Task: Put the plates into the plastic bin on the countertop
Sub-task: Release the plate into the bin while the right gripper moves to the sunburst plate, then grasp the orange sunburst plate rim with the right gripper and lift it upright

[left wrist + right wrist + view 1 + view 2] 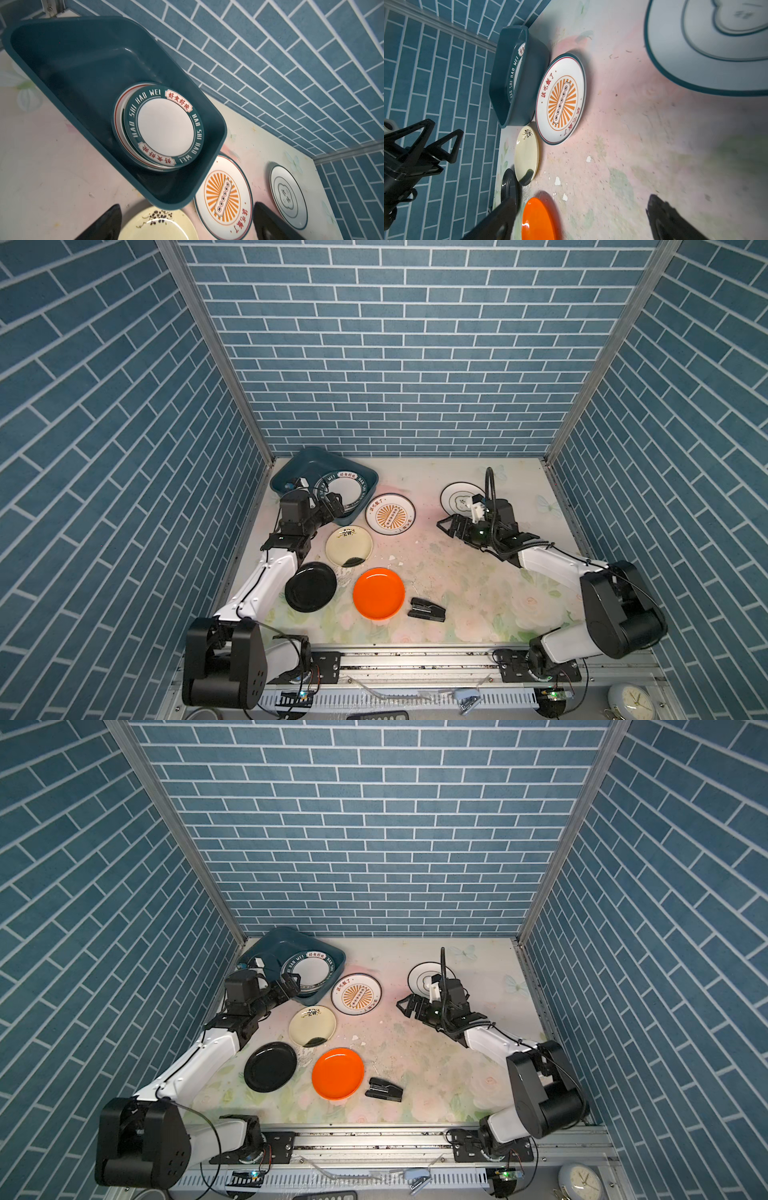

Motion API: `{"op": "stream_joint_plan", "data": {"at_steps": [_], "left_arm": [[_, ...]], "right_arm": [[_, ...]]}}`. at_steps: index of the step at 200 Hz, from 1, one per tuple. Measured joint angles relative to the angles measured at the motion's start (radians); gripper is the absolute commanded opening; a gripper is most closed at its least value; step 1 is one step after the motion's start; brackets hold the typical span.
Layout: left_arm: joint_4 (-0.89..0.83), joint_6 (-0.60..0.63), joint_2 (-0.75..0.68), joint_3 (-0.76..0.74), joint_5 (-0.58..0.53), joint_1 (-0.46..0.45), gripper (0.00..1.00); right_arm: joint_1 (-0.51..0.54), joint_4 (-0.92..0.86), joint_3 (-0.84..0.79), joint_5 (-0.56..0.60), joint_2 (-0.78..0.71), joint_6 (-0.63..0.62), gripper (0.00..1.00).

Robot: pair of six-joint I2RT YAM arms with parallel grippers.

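While the left gripper (330, 506), over the bin (286, 477), and the right gripper (446, 524) both stand wide and empty, stacked plates (351, 491) lie in the bin; five other plates (378, 593) rest on the countertop (457, 593).

Floral countertop (457, 572), scuffed, lower centre in both top views. Teal bin (297, 470) at upper left corner. Sunburst plate (390, 514) just right of bin, cream plate (348, 547) below. Black plate (311, 587), orange plate (378, 593) lower left. Teal-rimmed white plate (457, 497) upper right. Black stapler-like object (427, 609) just right of orange plate.
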Motion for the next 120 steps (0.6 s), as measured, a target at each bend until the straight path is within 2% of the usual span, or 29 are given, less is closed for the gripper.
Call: {"op": "stream_joint_plan", "data": {"at_steps": [27, 64, 88, 120], "left_arm": [[-0.028, 0.007, -0.054, -0.007, -0.020, -0.065, 1.00], [-0.029, 0.008, -0.096, -0.035, -0.043, -0.073, 0.99], [-0.031, 0.010, -0.109, -0.065, -0.052, -0.073, 1.00], [-0.035, 0.006, -0.132, -0.073, -0.043, -0.073, 1.00]], "right_arm": [[0.048, 0.083, 0.087, -0.005, 0.154, 0.005, 0.86], [0.074, 0.199, 0.175, -0.015, 0.351, 0.052, 0.76], [0.081, 0.211, 0.229, -0.009, 0.426, 0.061, 0.74], [0.089, 0.222, 0.291, -0.009, 0.497, 0.072, 0.64]]}}
